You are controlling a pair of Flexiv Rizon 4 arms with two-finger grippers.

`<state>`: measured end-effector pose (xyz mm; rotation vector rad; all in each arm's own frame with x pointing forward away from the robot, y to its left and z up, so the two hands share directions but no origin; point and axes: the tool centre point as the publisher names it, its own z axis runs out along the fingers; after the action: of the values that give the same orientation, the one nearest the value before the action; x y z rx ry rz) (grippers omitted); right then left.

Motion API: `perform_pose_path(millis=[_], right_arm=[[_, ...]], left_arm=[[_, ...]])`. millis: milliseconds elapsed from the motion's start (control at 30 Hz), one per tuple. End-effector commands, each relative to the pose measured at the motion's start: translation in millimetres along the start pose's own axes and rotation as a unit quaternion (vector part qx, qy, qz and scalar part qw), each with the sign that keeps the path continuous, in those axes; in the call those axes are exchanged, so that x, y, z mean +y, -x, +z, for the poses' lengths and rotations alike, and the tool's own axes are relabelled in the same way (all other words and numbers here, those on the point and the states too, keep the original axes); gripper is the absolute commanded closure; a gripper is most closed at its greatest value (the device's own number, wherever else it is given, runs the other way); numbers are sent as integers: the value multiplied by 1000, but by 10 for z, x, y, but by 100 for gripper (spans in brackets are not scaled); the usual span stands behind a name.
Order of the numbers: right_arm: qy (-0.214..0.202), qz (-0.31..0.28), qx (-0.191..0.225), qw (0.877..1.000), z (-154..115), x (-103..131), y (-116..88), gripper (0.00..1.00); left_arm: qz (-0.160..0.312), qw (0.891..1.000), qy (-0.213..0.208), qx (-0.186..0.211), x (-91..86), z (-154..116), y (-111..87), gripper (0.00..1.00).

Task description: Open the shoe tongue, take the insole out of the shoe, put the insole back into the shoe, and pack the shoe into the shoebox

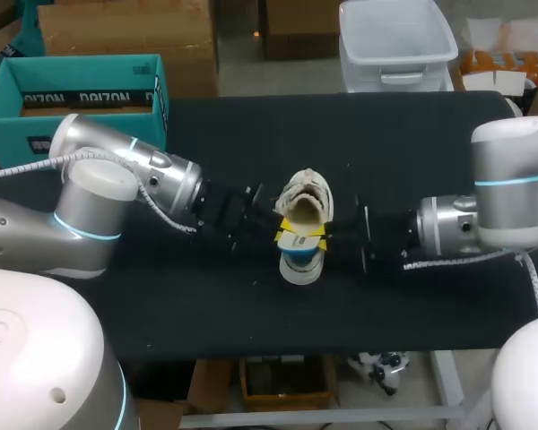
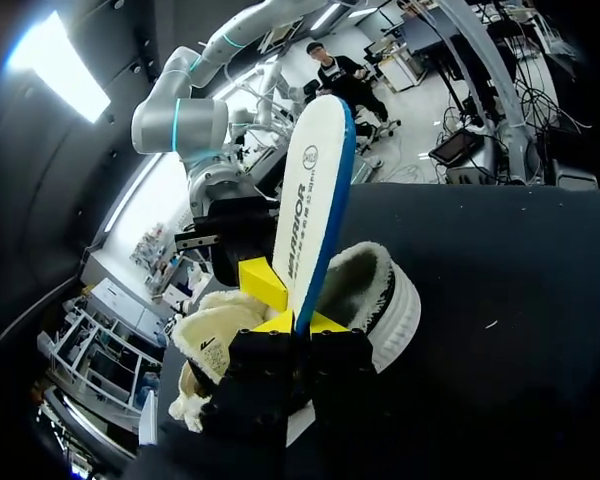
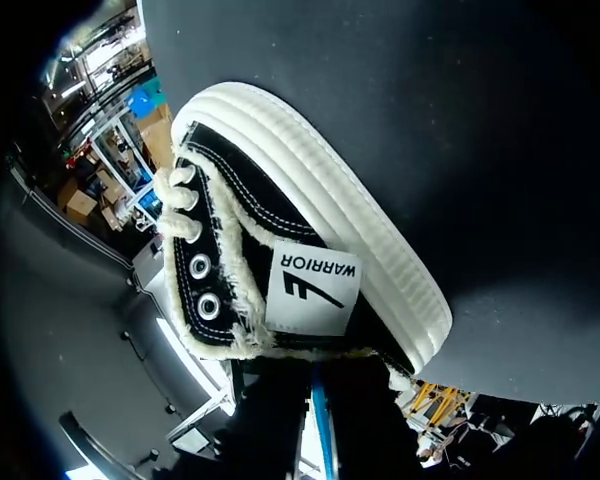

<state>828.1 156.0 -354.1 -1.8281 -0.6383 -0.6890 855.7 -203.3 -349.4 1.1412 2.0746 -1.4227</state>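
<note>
Table point(image 1: 412, 305): black matte top, dotted here and there with pale specks (too small to tell what they are).
Shoe point(image 1: 307, 190): stands on its white sole at mid-table, just below the left gripper point(image 1: 285, 231) and the right gripper point(image 1: 319, 236), whose jaws come in over its heel end from opposite sides.

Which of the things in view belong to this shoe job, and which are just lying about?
Job: shoe; insole, held in the left gripper; right gripper at the shoe; teal shoebox.
Lying about: the black table, the pale specks on it, and other things around it, such as the white plastic bin and cardboard boxes.
</note>
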Motion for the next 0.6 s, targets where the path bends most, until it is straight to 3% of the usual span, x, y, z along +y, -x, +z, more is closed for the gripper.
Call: perform_pose_path(millis=[33, 233, 333, 400, 600], right_arm=[[-10, 2, -3, 1000, 53, 110, -42, 100], [-10, 4, -2, 1000, 35, 78, -28, 100], [-7, 8, -2, 1000, 18, 4, -5, 75], [0, 9, -1, 1000, -2, -65, 14, 68], [5, 7, 4, 1000, -60, -240, 74, 73]], left_arm=[[-4, 1000, -1, 2, 77, 106, 17, 100], [-7, 1000, -3, 4, 76, 111, -7, 100], [-7, 1000, -4, 4, 63, 111, -14, 100], [-6, 1000, -4, 3, 52, 107, -17, 100], [-6, 1000, -4, 1, 23, 89, -28, 100]])
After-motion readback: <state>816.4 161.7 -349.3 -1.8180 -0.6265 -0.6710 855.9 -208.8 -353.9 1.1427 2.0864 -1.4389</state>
